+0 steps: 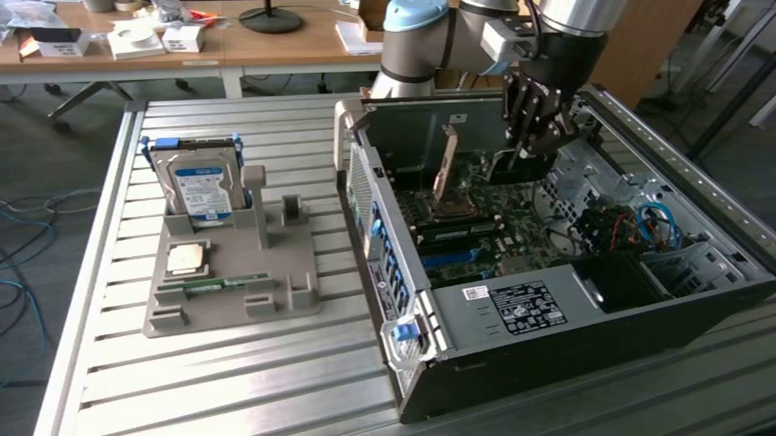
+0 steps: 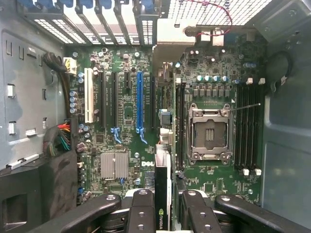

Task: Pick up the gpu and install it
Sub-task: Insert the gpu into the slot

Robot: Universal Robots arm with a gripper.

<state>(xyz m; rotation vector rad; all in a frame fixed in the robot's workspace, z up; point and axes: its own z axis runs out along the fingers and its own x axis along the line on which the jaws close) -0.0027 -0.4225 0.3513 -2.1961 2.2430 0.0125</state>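
One card, the gpu (image 2: 163, 179), is clamped edge-on by the gripper (image 2: 165, 206) above the motherboard (image 2: 126, 116), apparently so that its connector is lined up with a slot.

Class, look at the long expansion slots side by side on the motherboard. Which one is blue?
The blue slot, flanked by black slots; the end slot is white. The gripper holds the gpu.
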